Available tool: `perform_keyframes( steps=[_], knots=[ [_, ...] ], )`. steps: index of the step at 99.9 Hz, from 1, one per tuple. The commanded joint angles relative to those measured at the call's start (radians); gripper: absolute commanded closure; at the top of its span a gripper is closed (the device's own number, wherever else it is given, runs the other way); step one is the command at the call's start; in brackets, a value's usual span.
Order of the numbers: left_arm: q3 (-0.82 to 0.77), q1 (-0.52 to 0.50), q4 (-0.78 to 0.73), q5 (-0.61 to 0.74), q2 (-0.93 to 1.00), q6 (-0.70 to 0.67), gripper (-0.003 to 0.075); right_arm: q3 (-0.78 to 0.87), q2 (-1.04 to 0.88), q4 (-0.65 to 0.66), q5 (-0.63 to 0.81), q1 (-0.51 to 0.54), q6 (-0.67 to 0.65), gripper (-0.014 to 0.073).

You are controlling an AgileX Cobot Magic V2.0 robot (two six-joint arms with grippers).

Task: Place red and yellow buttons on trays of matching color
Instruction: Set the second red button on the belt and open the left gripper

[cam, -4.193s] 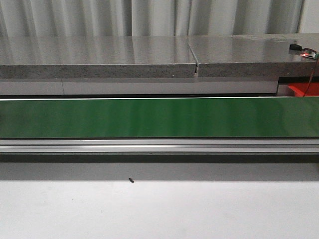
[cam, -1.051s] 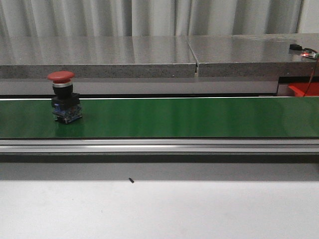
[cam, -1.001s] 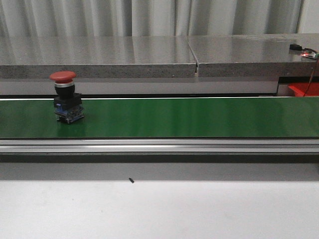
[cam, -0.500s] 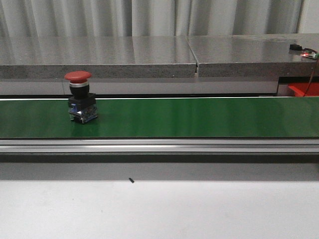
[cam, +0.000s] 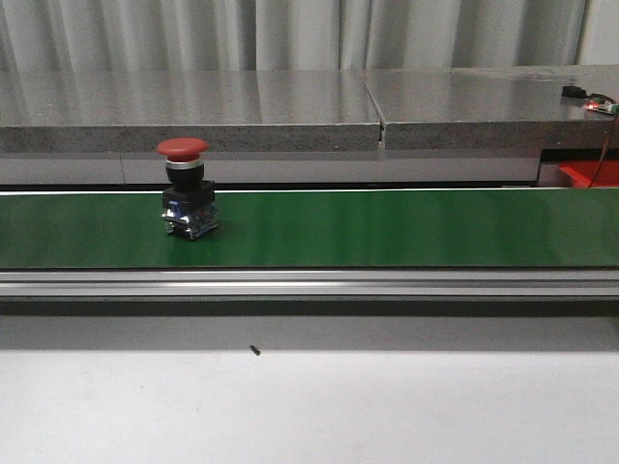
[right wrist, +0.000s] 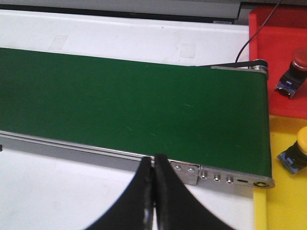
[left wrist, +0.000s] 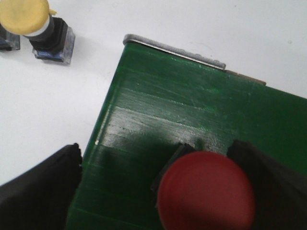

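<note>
A red button (cam: 184, 193) with a black and blue base stands upright on the green belt (cam: 387, 227), left of centre in the front view. No gripper shows in that view. In the left wrist view my left gripper (left wrist: 154, 155) is open wide over the belt's end (left wrist: 158, 100). A blurred red button (left wrist: 206, 194) sits between its fingers, close to one finger (left wrist: 273, 182) and well apart from the other. My right gripper (right wrist: 153, 165) is shut and empty, near the belt's other end. Beside it lie a red tray (right wrist: 276, 48) and a yellow tray (right wrist: 283, 206).
A yellow button (left wrist: 36, 24) stands on the white table by the left end of the belt, with another base (left wrist: 5, 40) at the view's edge. The red tray holds a red button (right wrist: 295, 72); the yellow tray holds a yellow button (right wrist: 295, 155). A grey stone ledge (cam: 290, 106) runs behind the belt.
The belt was bare 4.2 s ago. The red button then came in from the left and has ridden steadily rightward, staying upright.
</note>
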State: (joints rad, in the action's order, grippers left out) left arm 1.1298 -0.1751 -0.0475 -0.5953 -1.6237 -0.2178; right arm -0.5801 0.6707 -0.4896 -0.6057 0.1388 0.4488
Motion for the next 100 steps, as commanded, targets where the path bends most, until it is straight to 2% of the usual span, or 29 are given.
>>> perform_keyframes(
  steps=[1, 29, 44, 77, 100],
  knots=[
    [0.055, 0.012, 0.005, 0.022, 0.071, -0.001, 0.0111, -0.028, -0.004, -0.013, 0.063, 0.000, 0.009, 0.0662],
    [0.083, 0.099, 0.005, 0.013, 0.205, 0.061, 0.0111, -0.028, -0.004, -0.013, 0.063, 0.000, 0.009, 0.0662],
    [0.046, 0.148, 0.005, 0.015, 0.318, 0.063, 0.0112, -0.028, -0.004, -0.013, 0.063, 0.000, 0.009, 0.0662],
    [-0.163, 0.223, 0.008, 0.050, 0.676, 0.063, 0.0112, -0.028, -0.004, -0.013, 0.063, 0.000, 0.009, 0.0662],
    [-0.336, 0.229, 0.015, 0.050, 0.961, 0.063, 0.0117, -0.028, -0.004, -0.013, 0.063, 0.000, 0.009, 0.0662]
  ],
)
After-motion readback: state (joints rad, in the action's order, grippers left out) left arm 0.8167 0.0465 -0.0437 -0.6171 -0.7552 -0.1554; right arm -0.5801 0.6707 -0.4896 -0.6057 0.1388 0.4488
